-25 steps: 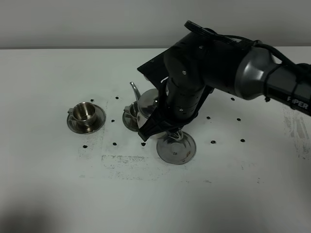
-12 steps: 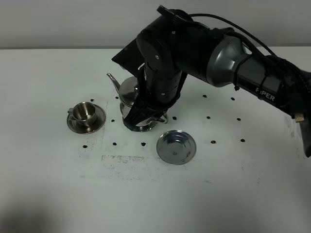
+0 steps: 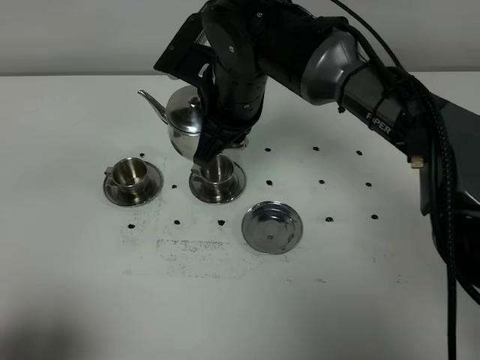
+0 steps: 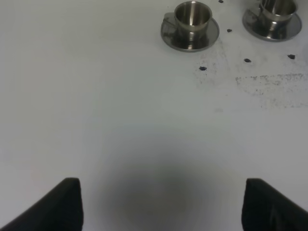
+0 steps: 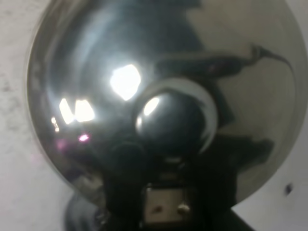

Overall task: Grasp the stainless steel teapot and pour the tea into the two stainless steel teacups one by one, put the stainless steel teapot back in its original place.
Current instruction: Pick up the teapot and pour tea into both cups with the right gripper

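From the high camera, the right arm reaches across the white table [image 3: 75,300]. The right pincer [image 3: 212,144] is closed on the teapot [image 3: 182,120] and holds it by the back side. I cannot see the handle, because the arm covers it. The teapot sits mostly straight up. Its thin spout [image 3: 150,101] points to the left of the view. The teapot is at the far side of the middle cup [image 3: 217,169] and a little to the left of it. The left cup [image 3: 132,172] stands well apart from the teapot. Each cup sits on its own little plate. The empty saucer [image 3: 272,226] lies alone on the near right of the middle cup, with nothing on it. Small black dots [image 3: 177,221] are spread over the table.

From the left arm's camera, the left pincer [image 4: 163,207] is open wide. Its two dark fingertips [image 4: 65,204] stand far apart and nothing is between them. It hangs over bare table. The two cups show far off, one whole [image 4: 192,13] and one cut by the edge [image 4: 278,8].

From the right arm's camera, the shiny round lid [image 5: 86,72] of the teapot fills almost the whole view. The knob [image 5: 175,118] sits in its middle. A dark part of the pincer presses against the teapot's edge
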Motion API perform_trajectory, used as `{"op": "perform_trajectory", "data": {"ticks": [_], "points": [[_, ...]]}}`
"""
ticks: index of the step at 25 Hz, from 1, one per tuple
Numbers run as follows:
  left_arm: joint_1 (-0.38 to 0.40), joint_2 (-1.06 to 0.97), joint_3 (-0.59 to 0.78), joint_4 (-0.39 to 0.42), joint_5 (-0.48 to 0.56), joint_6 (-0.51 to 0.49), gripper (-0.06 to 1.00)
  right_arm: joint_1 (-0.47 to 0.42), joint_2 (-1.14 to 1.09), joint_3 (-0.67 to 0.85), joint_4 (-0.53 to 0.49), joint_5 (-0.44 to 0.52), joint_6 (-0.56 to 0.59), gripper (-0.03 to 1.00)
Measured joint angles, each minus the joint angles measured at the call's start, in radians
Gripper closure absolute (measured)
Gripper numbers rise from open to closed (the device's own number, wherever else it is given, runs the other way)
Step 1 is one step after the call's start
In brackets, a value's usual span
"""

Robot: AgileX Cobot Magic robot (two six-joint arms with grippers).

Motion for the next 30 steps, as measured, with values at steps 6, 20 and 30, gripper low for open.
{"op": "perform_trajectory", "data": {"ticks": [6, 20, 30], "points": [[0.0, 0.0, 0.0, 0.0, 0.0, 0.0, 0.28, -0.027, 0.077, -0.142, -0.006, 0.001, -0.178, 0.79], [0.0, 0.0, 0.0, 0.0, 0.0, 0.0, 0.28, -0.065, 0.106, -0.184, 0.032, 0.001, -0.71, 0.79], [0.0, 0.0, 0.0, 0.0, 0.0, 0.0, 0.28, -0.065, 0.13, -0.19, 0.006, -0.001, -0.774, 0.79]]}}
